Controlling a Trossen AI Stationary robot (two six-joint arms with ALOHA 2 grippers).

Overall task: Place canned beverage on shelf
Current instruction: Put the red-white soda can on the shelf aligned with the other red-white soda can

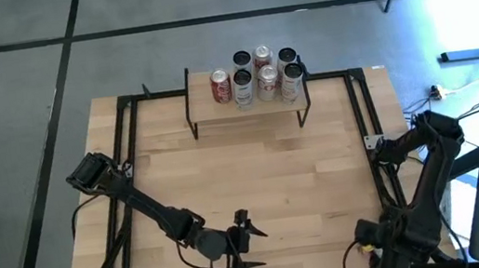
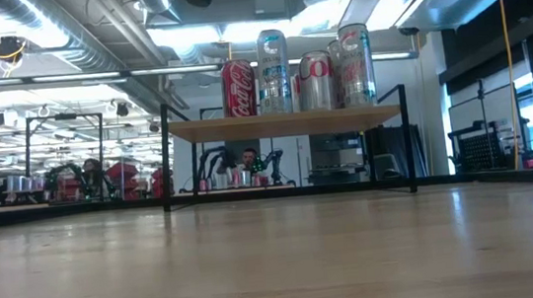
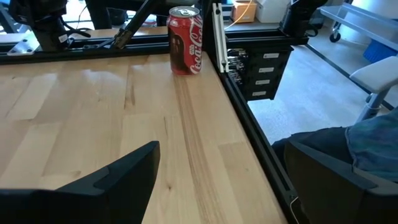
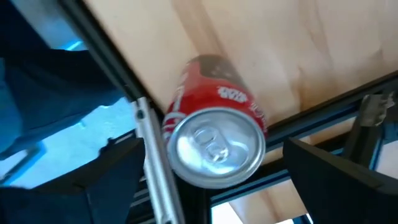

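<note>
The right gripper (image 4: 205,186) hangs spread above a red can (image 4: 214,146) at the bench's near right corner; better centre both fingers before squeezing, then carry it to the shelf (image 1: 250,112).

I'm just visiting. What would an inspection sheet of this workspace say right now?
Surface: light wooden tabletop in a black metal frame.
Job's things: wood-topped, black-legged shelf at the far edge, carrying several upright drink cans; one red soda can upright on the table beside the frame rail.
Clutter: nothing seen.
Grippers: left gripper open and empty, near the table's front edge; right gripper open, its fingers spread above the red soda can.
Cables: loose leads on the floor right of the table.
Surroundings: grey floor; workshop with a person far behind.
</note>
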